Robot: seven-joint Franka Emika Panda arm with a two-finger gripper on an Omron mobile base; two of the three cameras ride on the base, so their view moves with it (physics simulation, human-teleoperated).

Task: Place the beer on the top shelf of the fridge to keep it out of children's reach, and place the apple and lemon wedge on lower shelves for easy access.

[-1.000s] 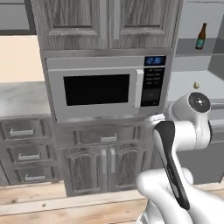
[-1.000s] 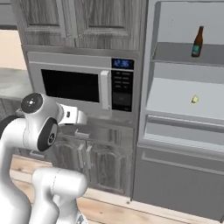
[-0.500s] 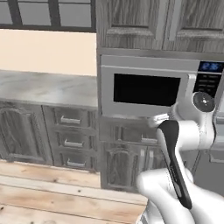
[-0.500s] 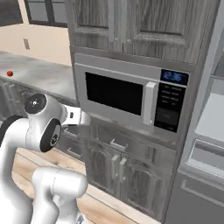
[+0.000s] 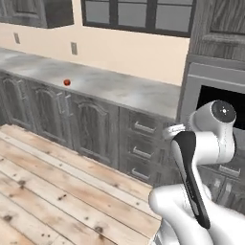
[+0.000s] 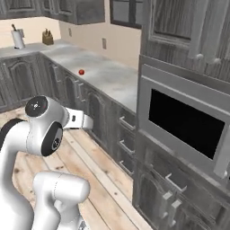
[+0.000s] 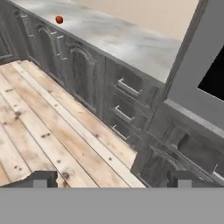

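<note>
apple [image 5: 67, 82] – small glossy red ball on marbled grey counter [image 5: 119, 86] | claw [image 7: 109, 179] – spread wide, empty

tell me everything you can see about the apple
The apple is a very small, round, red thing, seemingly glossy, too small to show a stem or marks. It sits alone on the grey marbled counter, close to the front edge and above the dark cabinet doors, with nothing touching it but the countertop. It also shows in the right base view and the hand view.
</note>
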